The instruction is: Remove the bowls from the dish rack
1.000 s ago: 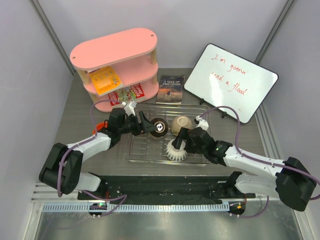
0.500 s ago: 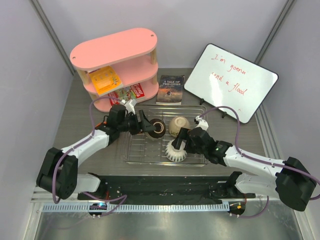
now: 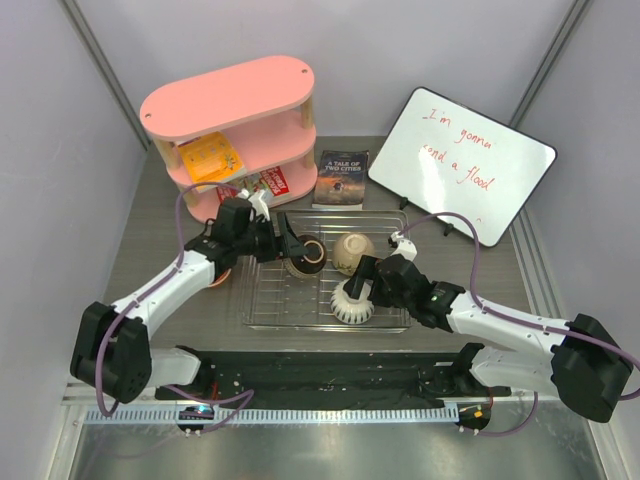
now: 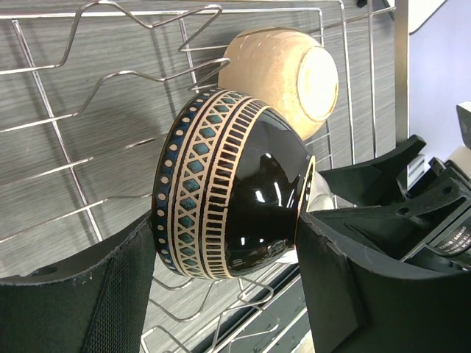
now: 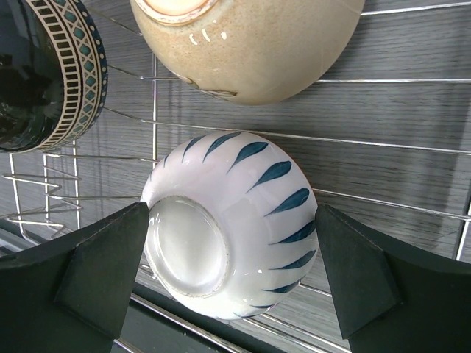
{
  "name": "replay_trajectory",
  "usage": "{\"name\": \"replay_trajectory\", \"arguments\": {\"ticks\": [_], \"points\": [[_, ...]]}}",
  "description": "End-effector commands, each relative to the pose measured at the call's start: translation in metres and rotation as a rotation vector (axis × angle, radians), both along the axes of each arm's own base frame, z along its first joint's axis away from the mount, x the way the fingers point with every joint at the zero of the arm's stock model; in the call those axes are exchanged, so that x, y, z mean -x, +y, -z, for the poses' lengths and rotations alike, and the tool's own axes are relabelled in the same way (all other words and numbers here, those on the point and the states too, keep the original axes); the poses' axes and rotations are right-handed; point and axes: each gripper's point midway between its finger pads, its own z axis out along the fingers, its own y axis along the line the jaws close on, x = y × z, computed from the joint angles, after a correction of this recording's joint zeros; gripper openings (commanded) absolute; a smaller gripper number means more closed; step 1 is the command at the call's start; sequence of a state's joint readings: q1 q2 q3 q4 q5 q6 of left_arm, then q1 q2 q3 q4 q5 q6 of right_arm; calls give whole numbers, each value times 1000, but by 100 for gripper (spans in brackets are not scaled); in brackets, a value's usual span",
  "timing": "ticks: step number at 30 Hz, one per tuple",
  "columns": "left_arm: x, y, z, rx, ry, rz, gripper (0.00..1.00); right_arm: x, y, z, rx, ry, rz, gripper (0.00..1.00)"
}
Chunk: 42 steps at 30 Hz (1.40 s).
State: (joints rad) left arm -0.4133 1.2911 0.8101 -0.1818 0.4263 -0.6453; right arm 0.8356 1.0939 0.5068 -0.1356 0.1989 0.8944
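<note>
The left jaws are clamped on the dark bowl [image 4: 235, 191], one pad at its patterned rim and the other at its foot. They hold it on edge within the rack [image 3: 270, 300], just beside the tan bowl [image 4: 283, 73]. The right jaws are open around the belly of the white bowl [image 5: 235, 220] at the rack's near side. All three look like glazed ceramic, so stiff, fairly heavy, slick and easily chipped, and I judge a firm rim-to-foot or across-the-belly hold safest, lifted clear of the wires.
</note>
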Motion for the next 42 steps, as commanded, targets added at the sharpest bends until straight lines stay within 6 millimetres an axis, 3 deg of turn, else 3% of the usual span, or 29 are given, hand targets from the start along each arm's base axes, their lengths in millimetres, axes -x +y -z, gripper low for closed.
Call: {"name": "replay_trajectory", "arguments": {"ticks": [1,8,15,19,26,32,42], "points": [[-12,6,-34,-25,-106,-25,0,-3,1,-6,-12,-14,11,100],[-10,9,-46,-43,-117,-25,0,-3,0,-5,-16,-14,19,100],[-7,-15,-45,37,-82,91,0,-2,0,-5,-16,-13,14,100],[-12,-17,-59,61,-125,84,0,-3,-2,-7,-17,-21,22,100],[-11,-12,-89,56,-164,52,0,-3,-2,-3,-5,-13,21,100],[-8,8,-103,-24,-190,-12,0,-4,-1,-4,-5,-14,18,100],[0,35,-71,-207,-101,-40,0,-5,0,-6,-7,-15,20,100]]}}
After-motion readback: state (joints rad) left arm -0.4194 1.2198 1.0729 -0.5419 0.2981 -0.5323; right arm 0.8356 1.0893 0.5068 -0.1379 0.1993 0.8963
